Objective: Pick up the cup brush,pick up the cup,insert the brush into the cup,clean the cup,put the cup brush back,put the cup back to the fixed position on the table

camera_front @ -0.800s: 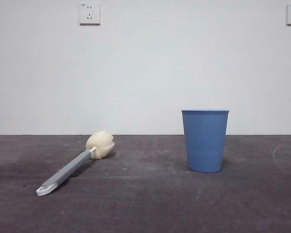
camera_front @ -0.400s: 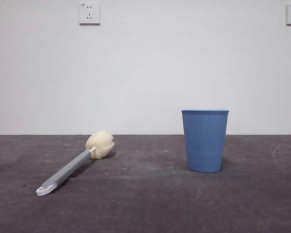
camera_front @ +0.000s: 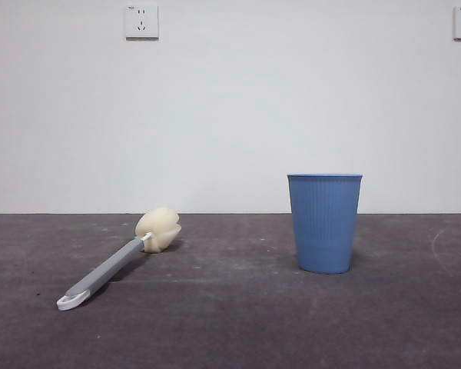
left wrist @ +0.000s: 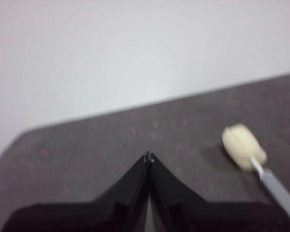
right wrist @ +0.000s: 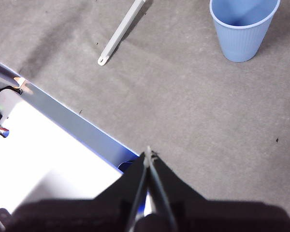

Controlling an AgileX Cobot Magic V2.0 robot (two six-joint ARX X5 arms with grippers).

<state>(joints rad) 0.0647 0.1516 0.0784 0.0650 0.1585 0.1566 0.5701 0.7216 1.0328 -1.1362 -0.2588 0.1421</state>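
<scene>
Front view: long cup brush [camera_front: 119, 259] with grey handle and cream sponge head lies on the dark grey table [camera_front: 230, 323], well apart from the upright blue ribbed plastic cup [camera_front: 325, 223]. Left wrist view: left gripper [left wrist: 148, 157], jaws together, empty, is well short of the soft sponge, off to the right; the stiff handle seems the best grip. Right wrist view: right gripper [right wrist: 148, 153], closed and empty, is far from the probably light cup.

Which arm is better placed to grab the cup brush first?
Probably the left. The cup brush lies some way ahead and to the right of the left gripper, while the right gripper sees only its handle farther off. Both are shut.
</scene>
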